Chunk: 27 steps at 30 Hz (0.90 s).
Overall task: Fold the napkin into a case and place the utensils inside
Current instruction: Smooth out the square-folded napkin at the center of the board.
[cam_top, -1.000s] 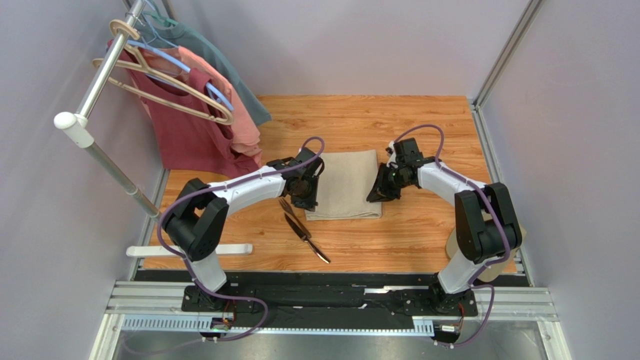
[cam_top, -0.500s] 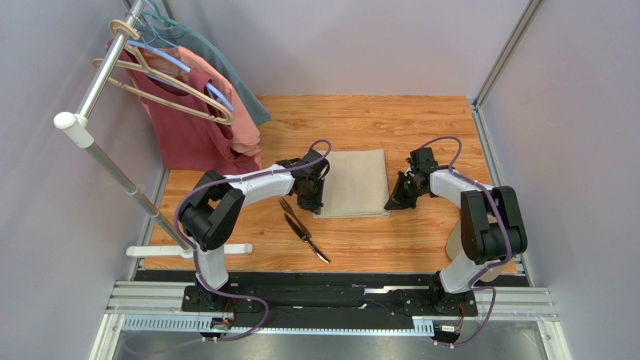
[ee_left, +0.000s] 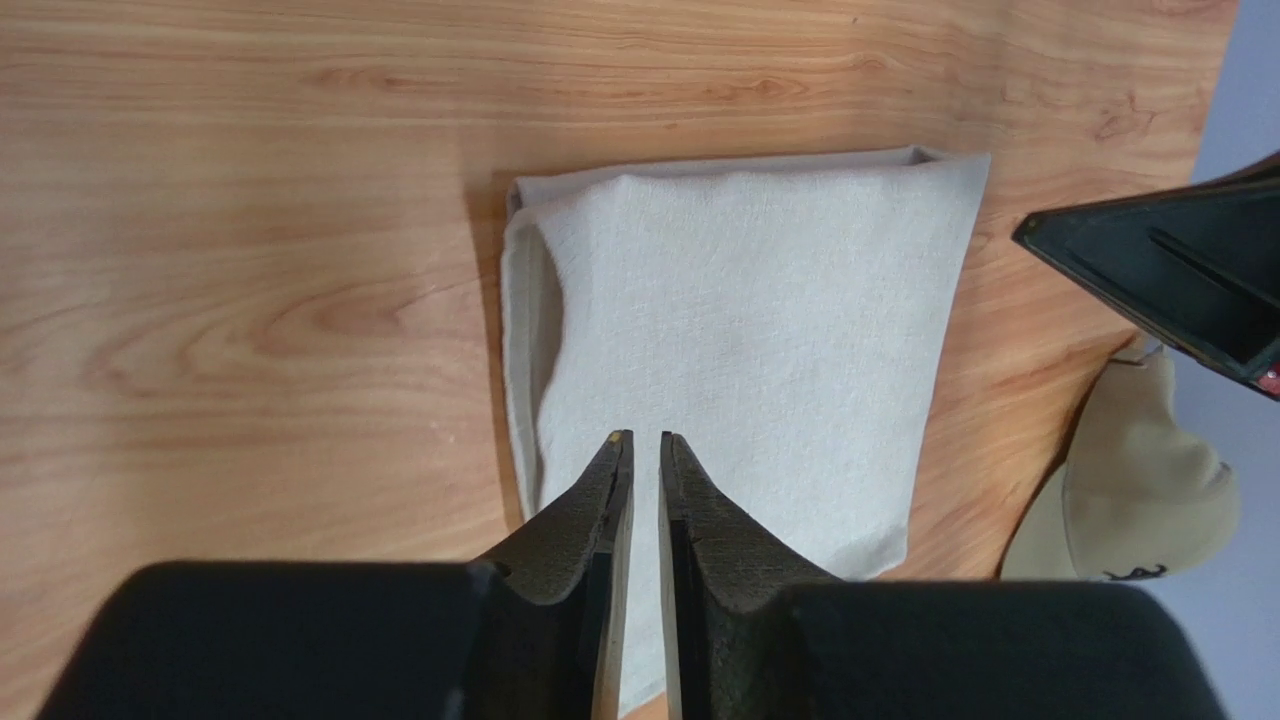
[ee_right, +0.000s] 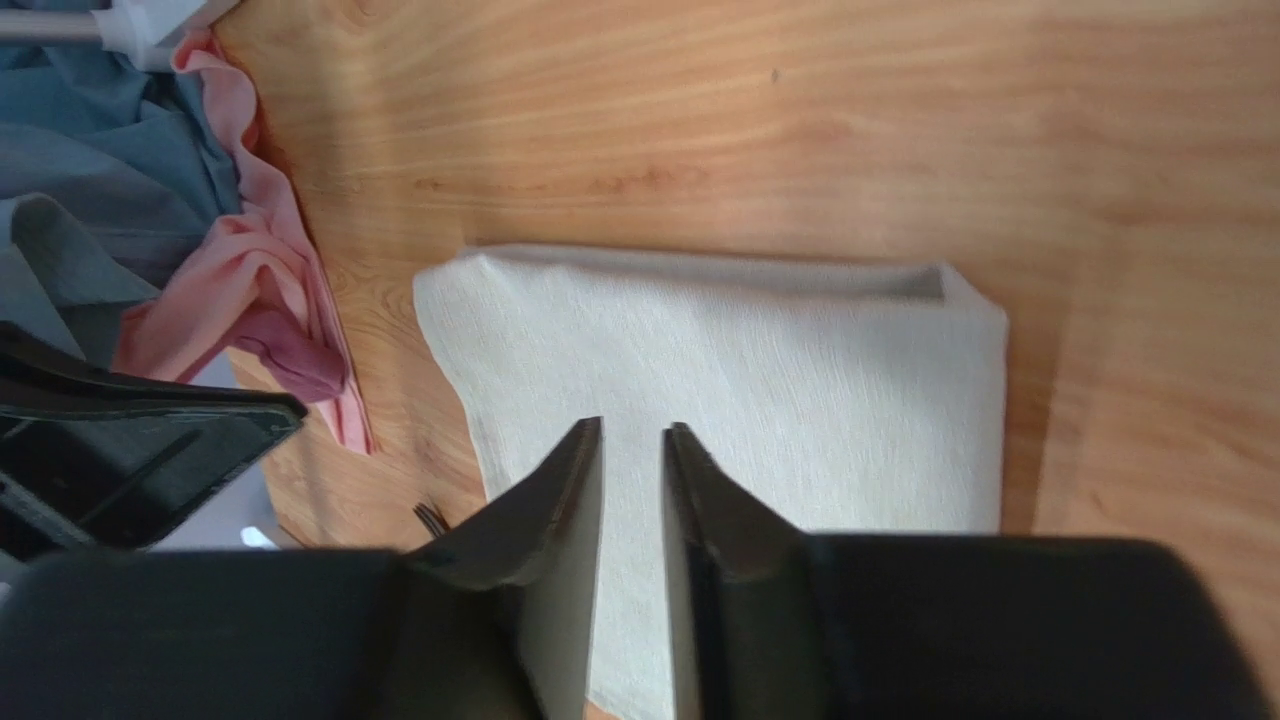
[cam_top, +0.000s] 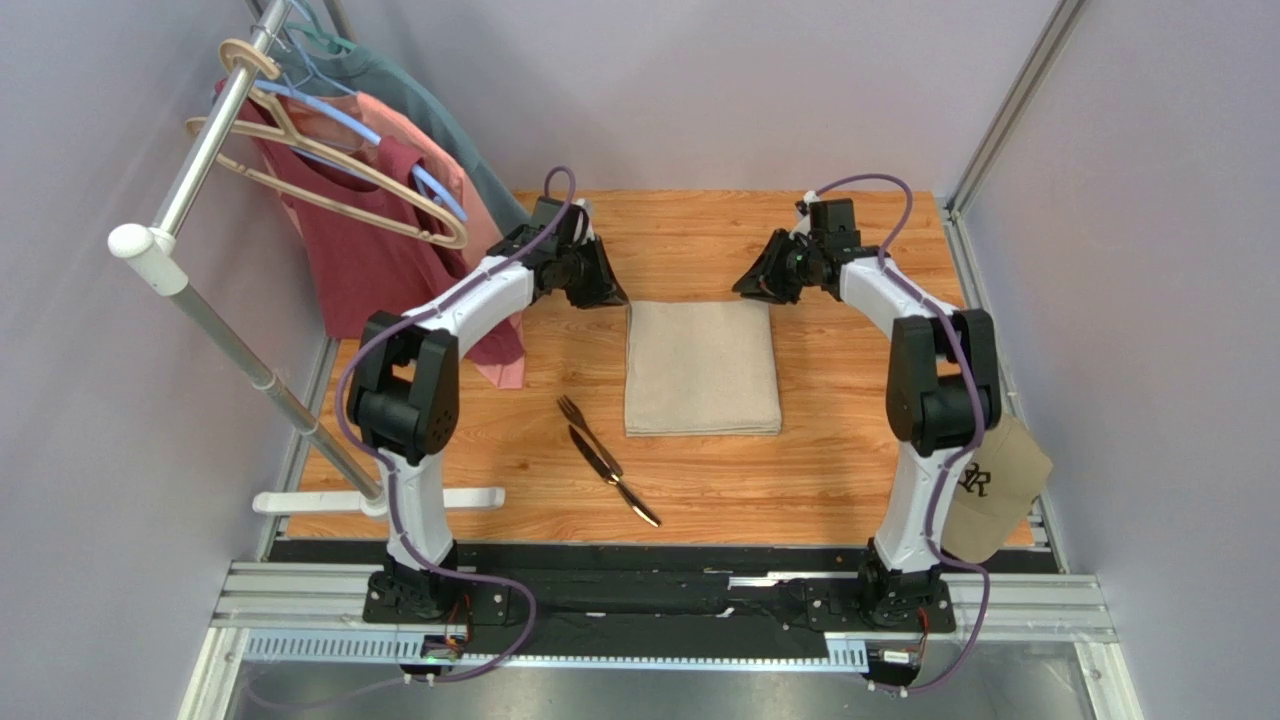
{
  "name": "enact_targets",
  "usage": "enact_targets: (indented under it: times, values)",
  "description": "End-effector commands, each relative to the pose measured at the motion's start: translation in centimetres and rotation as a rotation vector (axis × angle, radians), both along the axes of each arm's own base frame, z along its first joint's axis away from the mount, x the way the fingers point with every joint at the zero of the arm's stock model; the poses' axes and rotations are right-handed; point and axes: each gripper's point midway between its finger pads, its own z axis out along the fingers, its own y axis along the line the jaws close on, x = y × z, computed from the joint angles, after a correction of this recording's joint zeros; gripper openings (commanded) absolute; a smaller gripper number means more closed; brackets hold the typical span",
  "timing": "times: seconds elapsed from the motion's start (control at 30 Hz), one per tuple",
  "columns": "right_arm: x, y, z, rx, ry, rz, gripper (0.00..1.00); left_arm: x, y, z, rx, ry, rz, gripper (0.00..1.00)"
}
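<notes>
Napkin: the napkin (cam_top: 702, 368) lies flat at the centre of the top view, folded into a layered rectangle on the wooden table (cam_top: 849, 450).
Napkin edges: in the left wrist view the layers gape slightly along the cloth's left and top edges.
Left gripper: the left gripper (cam_top: 606, 290) is above and left of the napkin in the top view, just off its upper left corner. Its jaws are parted by a thin slit with nothing between them.
Right gripper: the right gripper (cam_top: 756, 284) is just off the napkin's upper right corner. Its jaws are parted a little wider, and it too is empty.
Contact: neither set of fingertips touches the cloth.
Utensils: the fork (cam_top: 568, 408) and knife (cam_top: 643, 510) lie crossed on the bare wood, lower left of the napkin, near it but apart.
Cap: a tan cap (cam_top: 995, 483) sits at the table's lower right edge.
Shirts: red and pink shirts (cam_top: 376, 263) hang on a rack at upper left.
</notes>
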Motion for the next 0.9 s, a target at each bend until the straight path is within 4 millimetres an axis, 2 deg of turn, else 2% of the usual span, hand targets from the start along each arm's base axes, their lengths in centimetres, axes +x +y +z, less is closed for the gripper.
enact_targets:
  times: [0.0,0.03,0.07,0.2,0.23,0.27,0.33,0.37,0.47,0.57,0.63,0.67,0.7,0.73,0.83,0.87]
  values:
    - [3.7,2.3,0.9,0.159,-0.064,0.051,0.19,2.2,-4.4,-0.6,-0.139,-0.018,-0.042,0.18]
    - [3.9,2.6,0.7,0.181,-0.063,0.063,0.17,2.3,-5.0,-0.5,-0.163,-0.021,-0.06,0.17]
    - [4.3,2.8,-0.5,0.195,-0.044,0.069,0.12,2.9,-5.6,-0.2,-0.186,-0.051,-0.064,0.17]
    - [5.0,2.8,-2.0,0.245,-0.025,0.071,0.06,3.3,-6.7,-0.8,-0.194,-0.073,-0.072,0.17]
    - [4.8,2.7,-2.6,0.258,-0.011,0.069,0.06,3.7,-6.4,-1.3,-0.176,-0.071,-0.044,0.17]
    - [4.9,2.3,-2.9,0.273,-0.007,0.059,0.04,3.7,-5.8,-3.1,-0.153,-0.026,-0.019,0.17]
    - [4.8,2.1,-3.8,0.297,0.008,0.049,0.03,4.4,-5.2,-4.6,-0.135,0.015,0.028,0.17]
    - [4.8,1.6,-3.9,0.312,0.013,0.039,0.03,4.3,-4.7,-6.1,-0.118,0.055,0.051,0.16]
    - [5.0,0.8,-5.0,0.326,0.014,0.031,0.04,4.5,-2.5,-9.2,-0.098,0.153,0.142,0.16]
    - [5.1,-0.9,-6.3,0.298,0.027,-0.004,0.07,4.9,-1.3,-10.3,-0.068,0.186,0.18,0.16]
    - [5.4,-1.5,-7.5,0.295,0.043,-0.009,0.08,5.4,-1.2,-9.9,-0.064,0.198,0.183,0.16]
    - [5.2,-1.8,-7.8,0.289,0.06,-0.006,0.09,5.0,-1.1,-10.5,-0.05,0.229,0.182,0.16]
    - [5.4,-2.0,-7.6,0.272,0.058,-0.01,0.1,5.3,-1.2,-10.2,-0.052,0.223,0.177,0.16]
    - [5.6,-2.2,-6.2,0.249,0.023,-0.008,0.12,5.3,-1.5,-10.0,-0.057,0.223,0.167,0.16]
    - [5.7,-2.7,-3.6,0.174,-0.017,0.003,0.25,5.2,-1.6,-10.0,-0.057,0.231,0.151,0.16]
    - [5.6,-2.6,-1.3,0.165,-0.054,0.008,0.29,5.1,-1.7,-10.1,-0.057,0.234,0.146,0.16]
